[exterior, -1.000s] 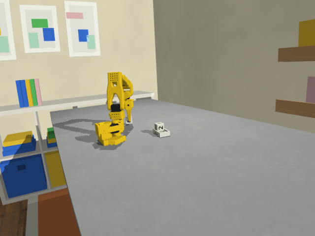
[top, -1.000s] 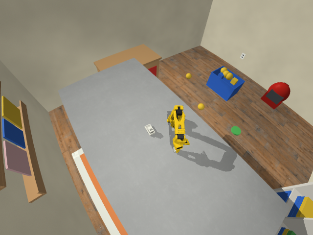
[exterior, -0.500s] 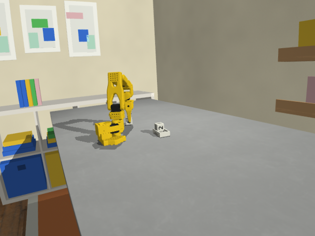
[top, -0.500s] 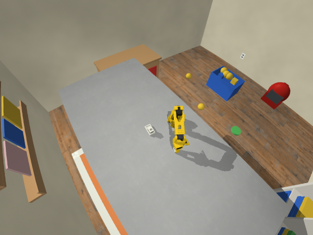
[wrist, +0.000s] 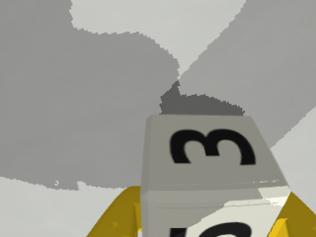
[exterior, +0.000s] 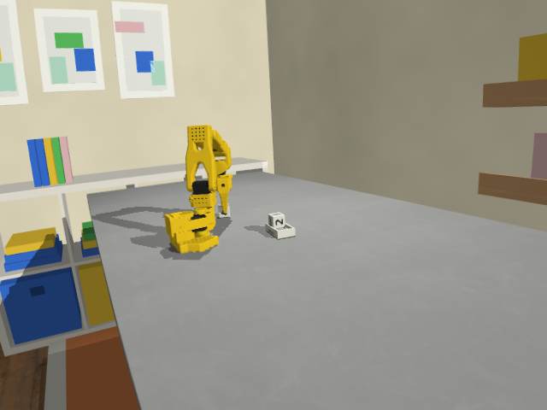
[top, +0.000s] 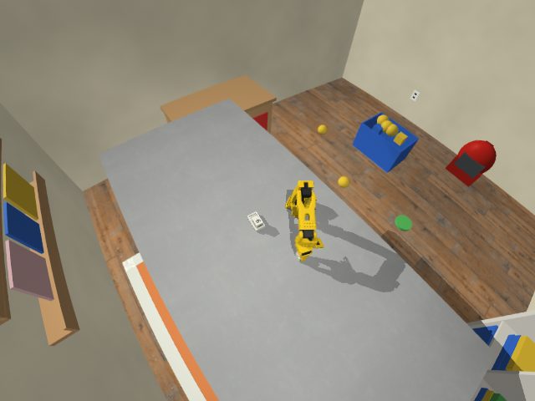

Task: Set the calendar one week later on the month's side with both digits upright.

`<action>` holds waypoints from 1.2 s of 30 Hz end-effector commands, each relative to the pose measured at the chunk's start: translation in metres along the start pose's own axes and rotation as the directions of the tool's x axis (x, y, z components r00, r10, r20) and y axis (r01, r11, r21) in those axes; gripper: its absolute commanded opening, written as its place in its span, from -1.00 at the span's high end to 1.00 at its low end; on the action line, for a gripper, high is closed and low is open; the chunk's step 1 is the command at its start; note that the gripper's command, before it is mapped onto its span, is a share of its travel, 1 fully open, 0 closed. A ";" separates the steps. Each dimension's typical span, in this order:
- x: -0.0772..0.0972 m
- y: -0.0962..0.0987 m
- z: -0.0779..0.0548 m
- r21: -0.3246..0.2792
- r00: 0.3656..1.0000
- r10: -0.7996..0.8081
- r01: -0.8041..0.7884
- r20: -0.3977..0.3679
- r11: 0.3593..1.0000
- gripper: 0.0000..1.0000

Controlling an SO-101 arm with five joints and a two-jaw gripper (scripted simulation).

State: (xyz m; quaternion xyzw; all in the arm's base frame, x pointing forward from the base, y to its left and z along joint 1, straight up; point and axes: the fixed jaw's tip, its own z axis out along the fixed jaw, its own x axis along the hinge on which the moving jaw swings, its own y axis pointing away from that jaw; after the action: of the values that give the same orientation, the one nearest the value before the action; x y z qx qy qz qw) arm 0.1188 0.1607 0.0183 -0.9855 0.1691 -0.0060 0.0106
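Note:
My gripper [top: 302, 254] [exterior: 224, 210] is shut on a white date cube [wrist: 204, 185] [exterior: 225, 213]. In the wrist view the cube shows a 3 on one face and a 5 on the face nearer the camera. The cube is held low, right at the grey table [top: 242, 327] [exterior: 353, 308] [wrist: 79, 125]; I cannot tell if it touches. The small white tray [top: 250, 216] [exterior: 283, 233] lies flat on the table, some way to the side of the gripper. It holds the other cube [top: 258, 221] [exterior: 277, 219], which shows a 2 lying on its side in the exterior view. The month's name is not readable.
The yellow arm's base [exterior: 191, 233] stands beside the gripper. The table's long edge [top: 389, 241] runs close by the arm. On the floor beyond it are a blue box [top: 384, 144], yellow balls [top: 343, 181] and a green disc [top: 403, 222].

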 end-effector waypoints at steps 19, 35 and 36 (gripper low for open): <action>-0.001 -0.004 -0.003 0.024 1.000 -0.013 0.013 -0.005 1.000 0.58; -0.001 -0.004 -0.003 0.024 1.000 -0.013 0.013 -0.005 1.000 0.31; -0.001 -0.004 -0.003 0.024 1.000 -0.013 0.013 -0.005 1.000 0.30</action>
State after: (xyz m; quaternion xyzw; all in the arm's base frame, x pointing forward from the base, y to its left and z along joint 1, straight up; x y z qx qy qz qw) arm 0.1188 0.1607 0.0183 -0.9855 0.1691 -0.0060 0.0107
